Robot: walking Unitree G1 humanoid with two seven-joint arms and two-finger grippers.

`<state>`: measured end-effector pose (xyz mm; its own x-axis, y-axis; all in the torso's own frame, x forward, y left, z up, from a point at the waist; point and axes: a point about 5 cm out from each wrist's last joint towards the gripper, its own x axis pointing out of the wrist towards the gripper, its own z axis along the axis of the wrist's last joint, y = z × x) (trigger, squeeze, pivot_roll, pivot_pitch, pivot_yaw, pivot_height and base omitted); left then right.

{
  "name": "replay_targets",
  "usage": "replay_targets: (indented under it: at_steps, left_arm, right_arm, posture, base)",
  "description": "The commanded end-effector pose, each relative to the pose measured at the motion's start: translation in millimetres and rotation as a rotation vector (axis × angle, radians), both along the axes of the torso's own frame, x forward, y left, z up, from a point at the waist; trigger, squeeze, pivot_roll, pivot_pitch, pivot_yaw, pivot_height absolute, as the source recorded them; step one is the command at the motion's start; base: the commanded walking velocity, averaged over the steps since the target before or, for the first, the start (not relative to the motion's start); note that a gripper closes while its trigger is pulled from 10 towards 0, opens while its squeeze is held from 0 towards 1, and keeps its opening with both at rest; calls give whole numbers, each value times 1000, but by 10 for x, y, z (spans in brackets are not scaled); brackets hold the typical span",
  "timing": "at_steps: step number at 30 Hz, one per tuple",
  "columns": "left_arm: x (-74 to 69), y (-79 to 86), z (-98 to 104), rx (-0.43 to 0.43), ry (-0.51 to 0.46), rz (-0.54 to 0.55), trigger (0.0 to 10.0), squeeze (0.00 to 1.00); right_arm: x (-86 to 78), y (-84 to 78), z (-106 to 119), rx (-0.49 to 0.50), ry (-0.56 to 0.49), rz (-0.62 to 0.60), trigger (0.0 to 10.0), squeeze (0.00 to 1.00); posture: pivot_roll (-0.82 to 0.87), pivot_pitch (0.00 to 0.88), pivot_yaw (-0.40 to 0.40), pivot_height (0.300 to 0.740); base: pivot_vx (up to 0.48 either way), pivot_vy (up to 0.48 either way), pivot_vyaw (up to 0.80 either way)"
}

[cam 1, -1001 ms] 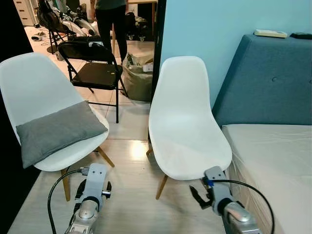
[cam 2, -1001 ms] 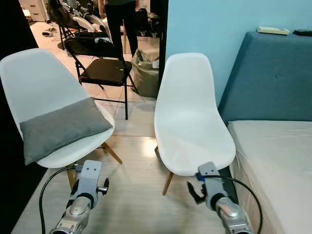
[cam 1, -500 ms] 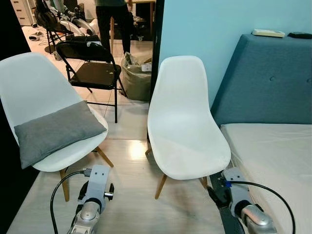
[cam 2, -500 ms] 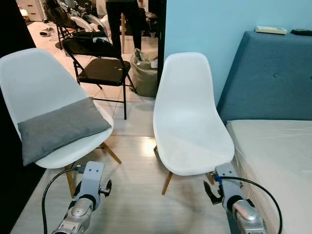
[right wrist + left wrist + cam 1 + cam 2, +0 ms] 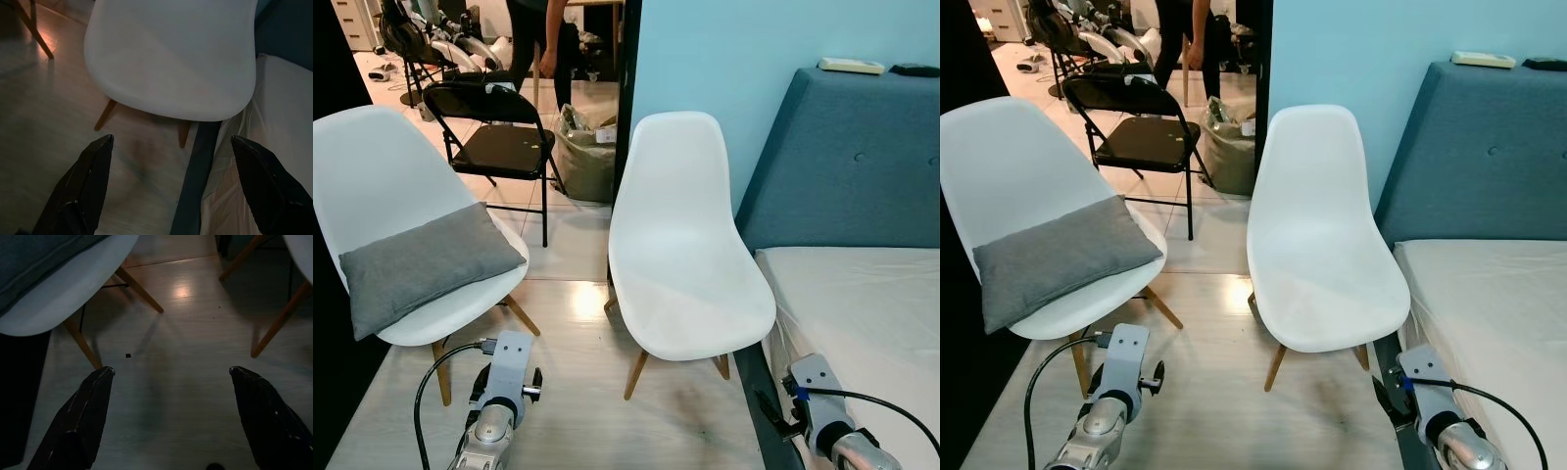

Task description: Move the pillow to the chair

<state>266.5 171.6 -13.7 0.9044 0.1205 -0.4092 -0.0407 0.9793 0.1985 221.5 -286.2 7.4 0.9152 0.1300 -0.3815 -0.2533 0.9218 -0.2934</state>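
While pillow (image 5: 426, 264) rests (slightly tilted) on left chair (image 5: 372, 166).

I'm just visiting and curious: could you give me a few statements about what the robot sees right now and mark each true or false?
1. The grey pillow lies on the left white chair. True.
2. The right white chair holds a pillow. False: its seat is bare.
3. The left gripper is shut on the pillow. False: it is open, above the wooden floor.
4. The right gripper is open. True.
5. A black folding chair stands behind. True.
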Motion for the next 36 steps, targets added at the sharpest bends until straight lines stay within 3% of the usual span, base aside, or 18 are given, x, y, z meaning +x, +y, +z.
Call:
replay_targets:
  at_steps: [1, 13, 18, 19, 20, 21, 25, 28, 32, 36]
  left_arm:
    - [-41, -22, -47, -5, 27, -1, 10000, 0]
    - [-56, -37, -61, -9, 31, 3, 10000, 0]
    - [-69, -4, -79, 5, 47, -15, 10000, 0]
    - [-67, 28, -80, 8, 52, -10, 10000, 0]
    - [-67, 28, -80, 8, 52, -10, 10000, 0]
    - [-62, 66, -74, 8, 52, 3, 10000, 0]
    - [-55, 123, -55, 8, 42, 31, 10000, 0]
    - [-44, 145, -33, 14, 30, 37, 10000, 0]
    - [-1, 119, 4, 23, 14, 28, 10000, 0]
    - [25, -42, 0, 31, 14, -27, 10000, 0]
  right_arm:
    - [-74, -30, 8, -47, -16, 30, 10000, 0]
    - [-78, -41, 26, -87, -36, 16, 10000, 0]
    - [118, 182, 26, -51, -50, 55, 10000, 0]
    - [240, 337, 18, -18, -55, 54, 10000, 0]
    - [240, 337, 18, -18, -55, 54, 10000, 0]
    - [320, 485, -20, 11, -31, 60, 10000, 0]
    - [354, 762, -154, 81, 32, 42, 10000, 0]
    - [358, 881, -187, 107, 46, 54, 10000, 0]
    - [397, 933, -176, 152, 41, 27, 10000, 0]
    - [391, 841, -179, 143, 46, -8, 10000, 0]
  posture:
    - [6, 94, -44, 740]
    - [11, 91, -47, 740]
    - [8, 91, -28, 740]
    - [12, 93, -26, 740]
    - [12, 93, -26, 740]
    - [13, 97, -26, 740]
    - [27, 114, -50, 740]
    - [31, 124, -69, 740]
    - [42, 128, -71, 740]
    - [44, 134, -64, 740]
  base:
    - [0, 0, 0]
    - [0, 0, 0]
    - [0, 0, 0]
    - [0, 0, 0]
    - [0, 0, 0]
    - [0, 0, 0]
    - [0, 0, 0]
    - [0, 0, 0]
    - [0, 0, 0]
    - [0, 0, 0]
